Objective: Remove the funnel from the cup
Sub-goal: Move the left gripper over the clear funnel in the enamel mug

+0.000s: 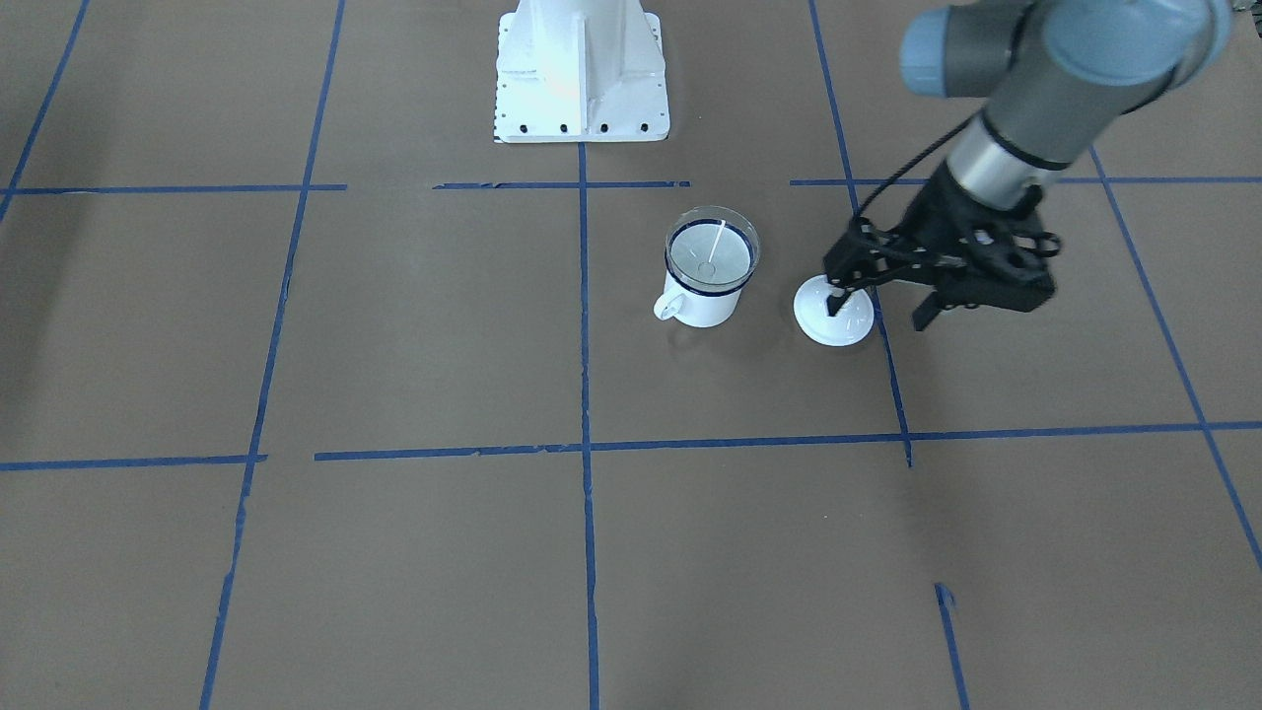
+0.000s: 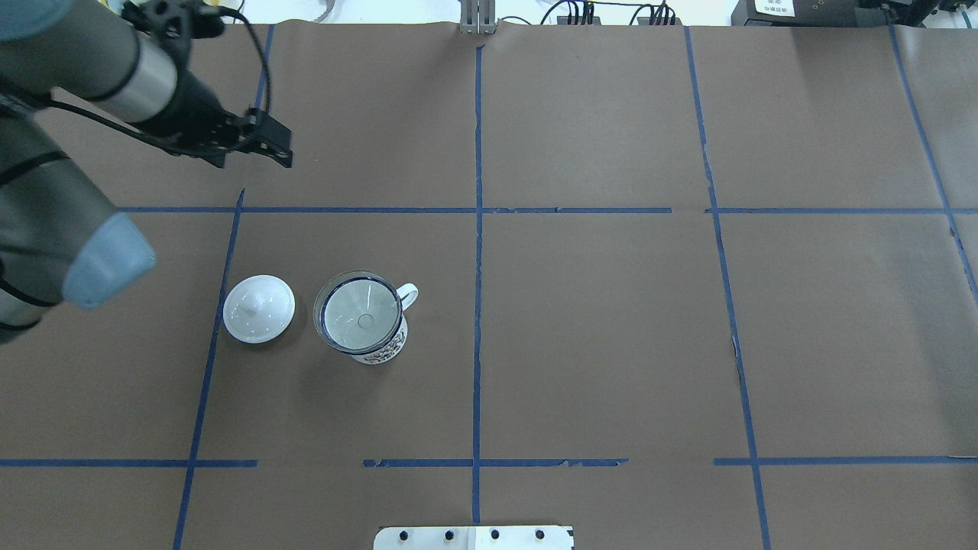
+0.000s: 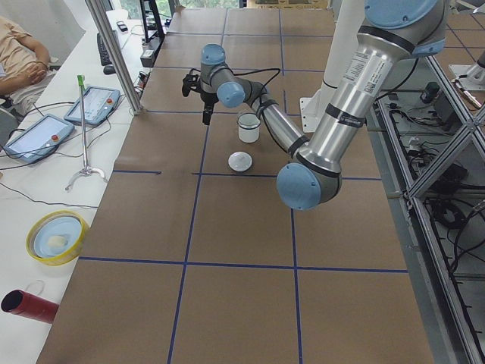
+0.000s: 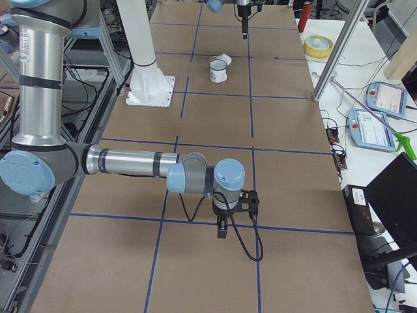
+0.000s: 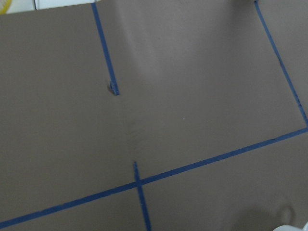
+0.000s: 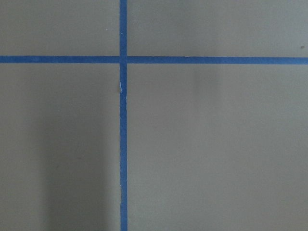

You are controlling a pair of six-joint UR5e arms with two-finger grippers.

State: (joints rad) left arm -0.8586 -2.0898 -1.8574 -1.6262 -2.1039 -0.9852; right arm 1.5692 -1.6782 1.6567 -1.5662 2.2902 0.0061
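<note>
The white cup [image 1: 705,308] with a dark blue rim stands upright on the brown table, and the clear funnel [image 1: 725,258] sits in its mouth, spout down. The overhead view shows the cup [image 2: 384,353] and funnel [image 2: 359,313] left of the centre line. My left gripper [image 1: 880,308] is open and empty, raised above the table beside the cup. In the overhead view the left gripper [image 2: 279,149] is beyond the cup and to its left. My right gripper [image 4: 223,231] hangs far from the cup, over the table's other end. It is open.
A round white lid [image 1: 838,320] with a knob lies flat next to the cup, also in the overhead view [image 2: 258,308]. A white post [image 1: 582,79] stands at the table's edge. Blue tape lines [image 2: 477,229] cross the brown table.
</note>
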